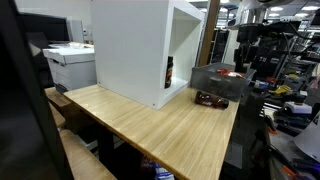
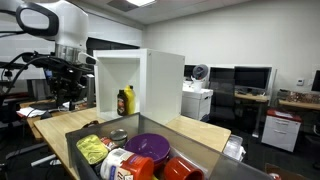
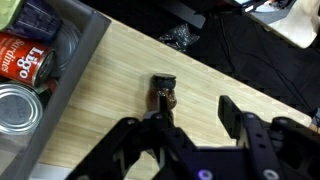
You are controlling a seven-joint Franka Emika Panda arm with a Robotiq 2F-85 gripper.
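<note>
In the wrist view my gripper comes in from the bottom, its jaws apart with bare wood between them. A small dark brown object lies on the wooden table, just beyond the left finger and not between the jaws. The right finger stands clear of it. In an exterior view the same small object lies on the table beside the grey bin. Another exterior view shows the arm at the far left with the gripper well above the table.
The grey bin holds cans, a purple bowl and other items. A white open-fronted cabinet with bottles inside stands on the table. A black crumpled thing lies past the table's edge.
</note>
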